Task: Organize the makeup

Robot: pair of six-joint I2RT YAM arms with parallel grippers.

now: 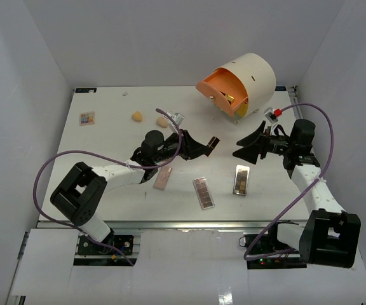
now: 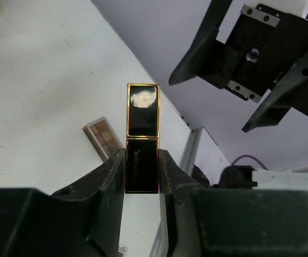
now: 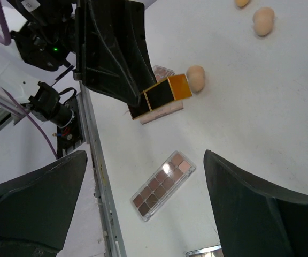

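Bright, even light from overhead washes the white surface (image 1: 107, 136), and shadows under the arms are faint and soft. Up close, the right claw (image 3: 146, 160) has dark, featureless, soft-edged fingers (image 3: 31, 203). A pale glare-like patch sits on the lipstick tube (image 2: 142, 101), and a palette (image 3: 163, 185) glints.

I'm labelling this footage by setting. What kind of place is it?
Most likely a robotics lab test cell: a white table boxed in by plain walls, arms bolted at its edge, makeup like an eyeshadow palette as props.
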